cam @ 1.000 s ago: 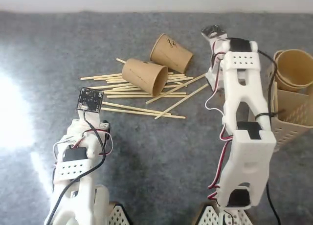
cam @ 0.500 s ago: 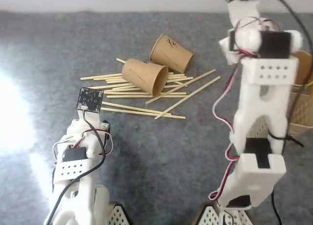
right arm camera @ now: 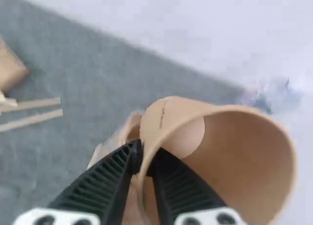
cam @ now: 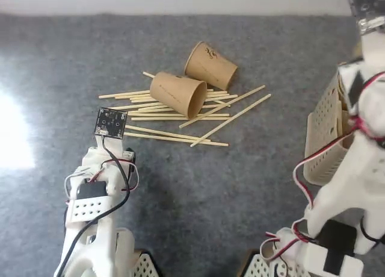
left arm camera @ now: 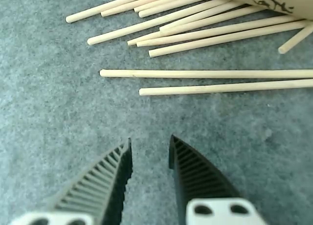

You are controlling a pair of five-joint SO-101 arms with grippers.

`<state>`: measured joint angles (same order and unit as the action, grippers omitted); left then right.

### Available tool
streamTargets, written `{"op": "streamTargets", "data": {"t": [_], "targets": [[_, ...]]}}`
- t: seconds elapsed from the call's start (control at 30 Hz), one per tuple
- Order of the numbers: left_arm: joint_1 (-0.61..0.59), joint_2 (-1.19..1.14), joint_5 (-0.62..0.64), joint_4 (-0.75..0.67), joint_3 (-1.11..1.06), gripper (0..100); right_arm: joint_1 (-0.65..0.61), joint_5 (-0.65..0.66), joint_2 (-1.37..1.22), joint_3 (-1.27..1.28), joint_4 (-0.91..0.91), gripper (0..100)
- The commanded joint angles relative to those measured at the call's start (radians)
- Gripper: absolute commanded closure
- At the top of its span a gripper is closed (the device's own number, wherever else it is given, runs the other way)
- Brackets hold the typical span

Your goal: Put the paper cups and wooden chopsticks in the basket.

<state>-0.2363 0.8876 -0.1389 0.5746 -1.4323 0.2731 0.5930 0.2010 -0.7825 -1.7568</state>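
The grey mat [cam: 72,60] covers the table across the whole high view. The right arm [cam: 361,168] rises along the right edge of the frame, partly hiding the perforated basket [cam: 325,126] at middle right. The left arm [cam: 96,192] stands at lower left, aimed toward the pile in the centre.

In its own wrist view, the right gripper [right arm camera: 145,156] is pinched on the rim of a paper cup [right arm camera: 230,151], one jaw inside the wall and one outside. A rim pinch like this probably lets the cup hang mouth-open and slide free when released. With the arm standing over the basket, this looks like the drop-off step. A tan shape sits under the cup, and I cannot tell whether it is the basket or another cup.

Two more paper cups [cam: 178,93] [cam: 210,65] lie on their sides at upper centre, the nearer one resting on the wooden chopsticks [cam: 174,117] spread beneath and below it.

The left gripper [left arm camera: 150,143] hangs just above the mat near the closest sticks, its jaws a little apart with nothing between them.
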Motion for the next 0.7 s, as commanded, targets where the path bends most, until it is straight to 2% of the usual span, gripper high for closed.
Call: {"op": "streamTargets", "data": {"t": [0.0, 0.23, 0.5, 0.57, 0.67], "targets": [[0.006, 0.018, -0.006, -0.02, 0.004, 88, 0.038, 0.017, 0.038, 0.058, -0.041, 99.2], [0.006, 0.018, -0.006, -0.02, 0.002, 88, 0.039, 0.017, -0.012, 0.16, 0.001, 99.1], [0.006, 0.018, -0.006, -0.02, 0.002, 88, 0.042, 0.006, -0.197, 0.176, -0.002, 98.3], [0.006, 0.018, -0.006, -0.02, 0.002, 88, 0.042, -0.044, -0.203, 0.175, 0.004, 93.0], [0.006, 0.018, -0.006, -0.02, 0.002, 88, 0.042, -0.091, -0.189, 0.163, 0.005, 77.2]]}}
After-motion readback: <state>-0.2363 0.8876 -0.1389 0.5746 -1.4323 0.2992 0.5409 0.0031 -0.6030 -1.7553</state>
